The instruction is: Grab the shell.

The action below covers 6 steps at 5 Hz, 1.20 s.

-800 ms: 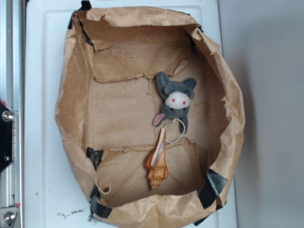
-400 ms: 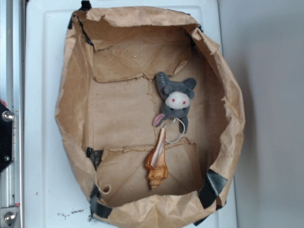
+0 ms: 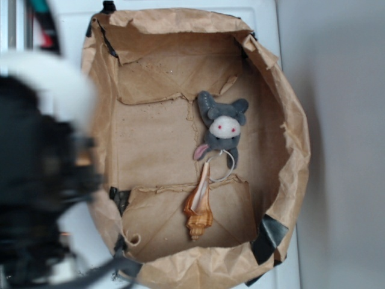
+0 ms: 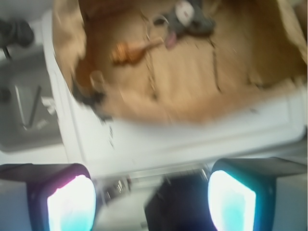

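Observation:
The orange-tan spiral shell lies on the floor of the brown paper bag, its pointed spire toward the near wall. In the blurred wrist view the shell shows at the upper left. My gripper is open, its glowing pads far apart with nothing between them. It hangs over the white surface outside the bag, well away from the shell. My arm is a dark blur at the left of the exterior view.
A grey plush animal with a white face lies just beyond the shell, a white ring between them. The bag's crumpled walls stand up all round. A white platform carries the bag; a metal rail runs along the left.
My arm has swung into the exterior view from the left, now blurred over the bag's left wall. Shell and plush animal have not moved.

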Each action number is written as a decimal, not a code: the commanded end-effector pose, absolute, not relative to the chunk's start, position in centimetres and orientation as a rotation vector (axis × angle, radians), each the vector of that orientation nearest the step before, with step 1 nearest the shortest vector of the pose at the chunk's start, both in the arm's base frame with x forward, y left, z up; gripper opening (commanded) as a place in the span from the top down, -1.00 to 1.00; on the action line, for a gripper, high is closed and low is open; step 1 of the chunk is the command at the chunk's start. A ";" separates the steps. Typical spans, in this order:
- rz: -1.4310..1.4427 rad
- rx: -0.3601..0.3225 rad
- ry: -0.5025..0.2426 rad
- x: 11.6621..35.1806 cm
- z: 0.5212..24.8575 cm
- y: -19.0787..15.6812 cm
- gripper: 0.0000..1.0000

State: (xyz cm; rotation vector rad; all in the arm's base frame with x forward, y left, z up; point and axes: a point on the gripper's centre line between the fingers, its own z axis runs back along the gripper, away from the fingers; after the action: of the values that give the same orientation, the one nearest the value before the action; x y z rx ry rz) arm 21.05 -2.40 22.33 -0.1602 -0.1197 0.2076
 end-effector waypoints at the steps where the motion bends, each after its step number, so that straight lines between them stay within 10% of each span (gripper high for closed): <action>1: 0.498 -0.290 -0.503 26.9 22.3 -1.7 -1.00; 3: 0.708 -0.116 -0.377 29.3 16.4 -1.3 -1.00; 4: 0.794 -0.113 -0.252 24.2 14.7 -2.7 -1.00; 6: 0.794 -0.113 -0.252 24.2 14.7 -2.7 -1.00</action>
State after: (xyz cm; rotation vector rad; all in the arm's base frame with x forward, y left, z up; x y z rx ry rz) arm 24.28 -3.09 12.78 -0.0922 -0.2077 0.7943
